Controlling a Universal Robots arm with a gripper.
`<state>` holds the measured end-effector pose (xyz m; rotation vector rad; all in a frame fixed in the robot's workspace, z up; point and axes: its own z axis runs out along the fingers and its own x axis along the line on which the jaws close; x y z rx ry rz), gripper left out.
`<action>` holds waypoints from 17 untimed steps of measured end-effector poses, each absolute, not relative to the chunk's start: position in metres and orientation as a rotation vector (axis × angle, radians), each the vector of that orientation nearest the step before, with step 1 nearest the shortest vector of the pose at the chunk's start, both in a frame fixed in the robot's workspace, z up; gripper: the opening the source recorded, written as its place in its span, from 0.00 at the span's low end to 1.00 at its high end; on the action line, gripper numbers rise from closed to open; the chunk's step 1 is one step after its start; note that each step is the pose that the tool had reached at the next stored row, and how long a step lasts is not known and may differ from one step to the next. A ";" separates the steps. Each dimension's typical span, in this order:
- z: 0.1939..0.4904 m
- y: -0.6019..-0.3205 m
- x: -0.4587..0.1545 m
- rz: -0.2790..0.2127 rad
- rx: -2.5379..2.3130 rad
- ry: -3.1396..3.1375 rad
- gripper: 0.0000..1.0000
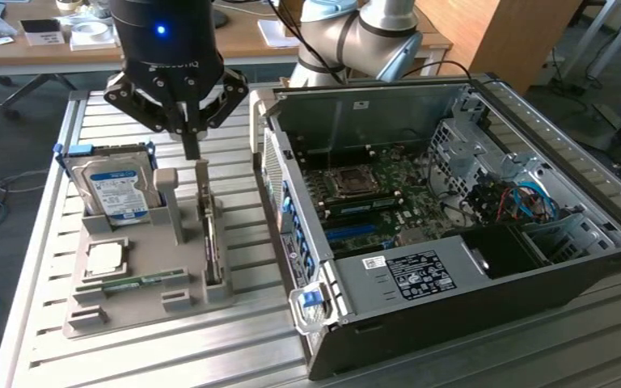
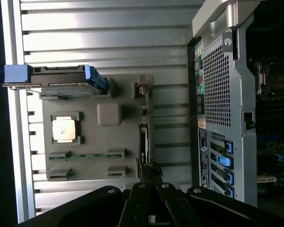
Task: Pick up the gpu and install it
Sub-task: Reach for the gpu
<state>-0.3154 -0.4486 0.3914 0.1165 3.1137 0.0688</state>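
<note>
Gripper, fingers pressed together, hangs just above the gpu standing on edge in a tray, beside the case.

Glare streaks the metal table; the computer case sits shadowed.

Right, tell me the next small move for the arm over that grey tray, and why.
Probably open the pincer. It hangs shut above the grey tray, close over the gpu that stands on edge in its slot, and it seems to hold nothing. Shut like this, it could not straddle the card's upper edge.
</note>
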 end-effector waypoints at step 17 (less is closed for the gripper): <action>0.391 -0.459 -0.316 0.069 0.117 3.114 0.11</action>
